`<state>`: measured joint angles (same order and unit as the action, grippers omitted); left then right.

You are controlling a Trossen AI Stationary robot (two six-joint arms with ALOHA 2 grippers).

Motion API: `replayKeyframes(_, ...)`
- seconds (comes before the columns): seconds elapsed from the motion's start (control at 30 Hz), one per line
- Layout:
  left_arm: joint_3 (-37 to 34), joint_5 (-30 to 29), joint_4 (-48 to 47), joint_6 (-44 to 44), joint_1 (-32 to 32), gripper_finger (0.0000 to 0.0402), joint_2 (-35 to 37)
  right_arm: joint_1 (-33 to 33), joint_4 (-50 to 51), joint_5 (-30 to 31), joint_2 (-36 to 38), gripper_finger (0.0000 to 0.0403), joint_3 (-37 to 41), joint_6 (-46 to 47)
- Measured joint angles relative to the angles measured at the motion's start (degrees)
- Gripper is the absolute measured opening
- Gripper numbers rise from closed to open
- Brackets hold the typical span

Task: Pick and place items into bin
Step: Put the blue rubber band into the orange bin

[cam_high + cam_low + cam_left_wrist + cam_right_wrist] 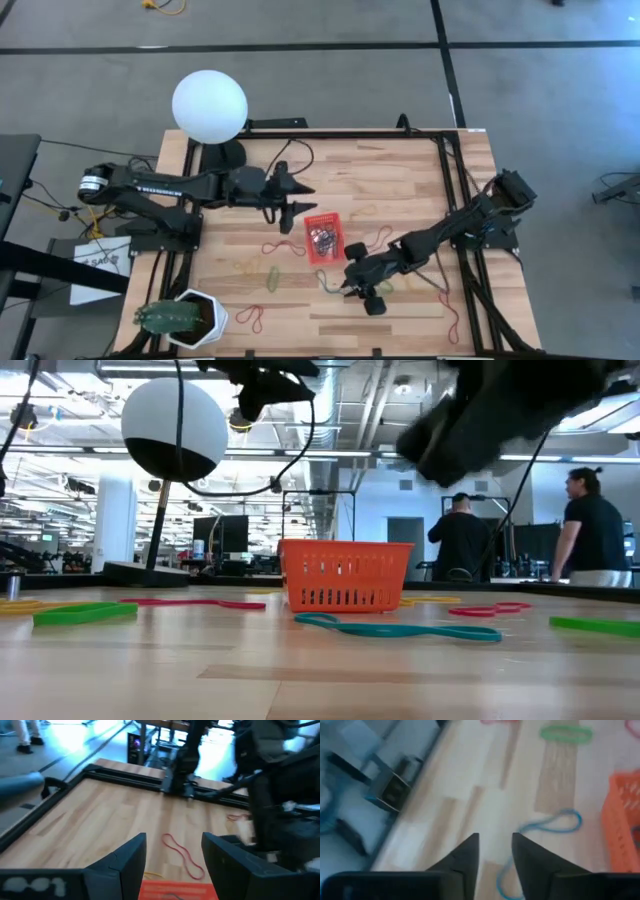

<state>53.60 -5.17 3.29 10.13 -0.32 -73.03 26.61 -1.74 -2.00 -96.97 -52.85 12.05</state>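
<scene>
The red mesh basket (333,218) stands mid-table with several bands lying in it; it also shows in the low view as the basket (345,575). Loose rubber bands lie flat on the wood around it: a teal band (555,822) (400,628), a green band (566,733), a red band (182,855) and a yellow-green band (250,268). My left gripper (300,205) (174,845) hovers open just left of the basket and above it. My right gripper (340,288) (495,842) is open, low near the table's near edge, over the teal band beside the basket.
A white hexagonal pot with a plant (185,318) sits at the near left corner. A white globe lamp (209,105) stands at the far left. Black cables and a black frame (450,200) run along the table's edges. People stand in the room behind (590,525).
</scene>
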Motion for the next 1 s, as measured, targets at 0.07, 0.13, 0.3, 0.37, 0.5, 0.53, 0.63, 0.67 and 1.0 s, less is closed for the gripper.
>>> replayKeyframes(0.07,0.0,-0.1,-0.2,0.0,-1.2,0.0183,0.0,0.0,-1.1,1.0,-2.6,0.0147,-0.1,0.2)
replayKeyframes(0.13,0.0,-0.6,-1.1,0.0,-2.1,0.0183,-0.1,0.0,-1.1,2.3,-5.5,0.0173,-1.3,0.1)
replayKeyframes(0.3,0.0,-3.7,-3.4,0.1,-4.2,0.0183,-0.2,-0.8,2.3,3.6,-11.5,0.0208,-5.7,0.0)
replayKeyframes(0.37,0.0,-4.4,-4.2,0.1,-4.8,0.0183,-0.2,-0.9,3.0,3.8,-13.3,0.021,-7.8,0.1)
replayKeyframes(0.5,0.0,-4.7,-4.7,0.0,-5.7,0.0183,-0.2,-0.8,5.0,4.1,-17.4,0.0202,-10.8,-0.1)
replayKeyframes(0.53,0.0,-4.7,-4.9,0.0,-5.8,0.0183,-0.2,-0.8,5.4,4.1,-18.0,0.0199,-11.6,0.0)
replayKeyframes(0.63,0.0,-4.7,-5.2,0.1,-6.1,0.0183,-0.2,-0.8,6.1,4.0,-18.4,0.0185,-12.4,0.0)
replayKeyframes(0.67,0.0,-4.7,-5.3,0.1,-6.1,0.0183,-0.2,-0.8,6.2,4.0,-18.4,0.0179,-12.4,0.0)
replayKeyframes(1.0,0.0,-4.7,-5.4,0.1,-6.4,0.0183,-0.2,-0.5,9.2,5.6,-18.3,0.0027,-12.6,1.0)
